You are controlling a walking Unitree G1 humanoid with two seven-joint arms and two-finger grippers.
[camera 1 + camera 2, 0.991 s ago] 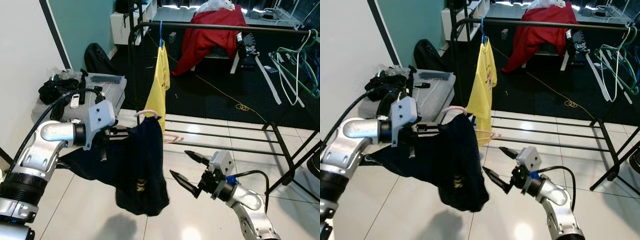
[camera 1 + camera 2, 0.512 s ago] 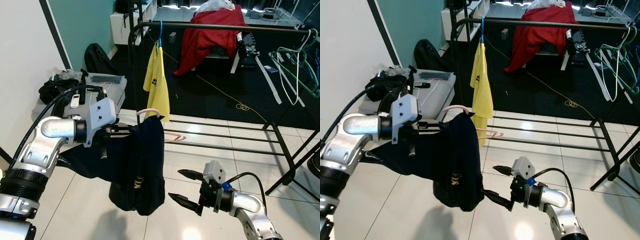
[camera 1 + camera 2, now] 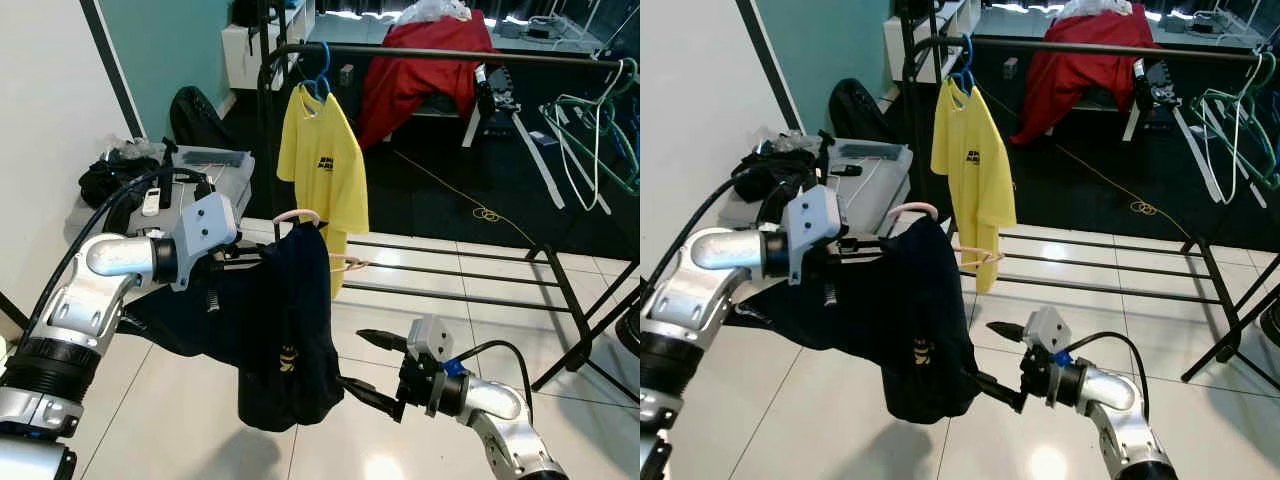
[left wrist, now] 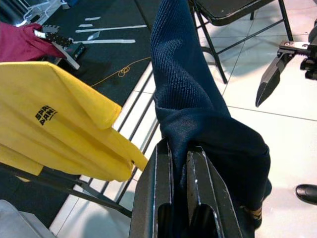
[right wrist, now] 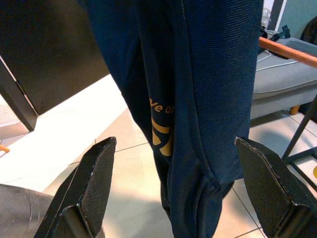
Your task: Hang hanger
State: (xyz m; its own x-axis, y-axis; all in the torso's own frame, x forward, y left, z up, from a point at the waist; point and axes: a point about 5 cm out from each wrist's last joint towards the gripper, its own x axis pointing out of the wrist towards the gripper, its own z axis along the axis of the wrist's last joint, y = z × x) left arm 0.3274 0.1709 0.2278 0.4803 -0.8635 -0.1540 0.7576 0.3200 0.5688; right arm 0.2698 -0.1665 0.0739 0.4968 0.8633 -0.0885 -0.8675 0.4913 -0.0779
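A dark navy garment (image 3: 285, 340) hangs on a pink hanger (image 3: 297, 217) in front of the black clothes rack. My left gripper (image 3: 250, 262) is shut on the garment's top fold at the hanger; in the left wrist view the fingers (image 4: 163, 188) pinch the navy cloth (image 4: 198, 99). The rack's top rail (image 3: 450, 55) runs higher and farther back. My right gripper (image 3: 358, 360) is open, low beside the garment's lower edge. In the right wrist view its fingers (image 5: 96, 168) stand on either side of the cloth (image 5: 198, 89) without touching it.
A yellow T-shirt (image 3: 325, 165) on a blue hanger (image 3: 318, 85) hangs at the rail's left end, just behind the navy garment. Green and white hangers (image 3: 590, 130) hang at the right end. A grey case (image 3: 215, 175) with black clothes sits left. Low rack bars (image 3: 450, 270) cross the floor.
The yellow shirt has turned from edge-on to facing me. My right gripper dropped lower and now sits close to the garment's hem. The navy garment swayed slightly.
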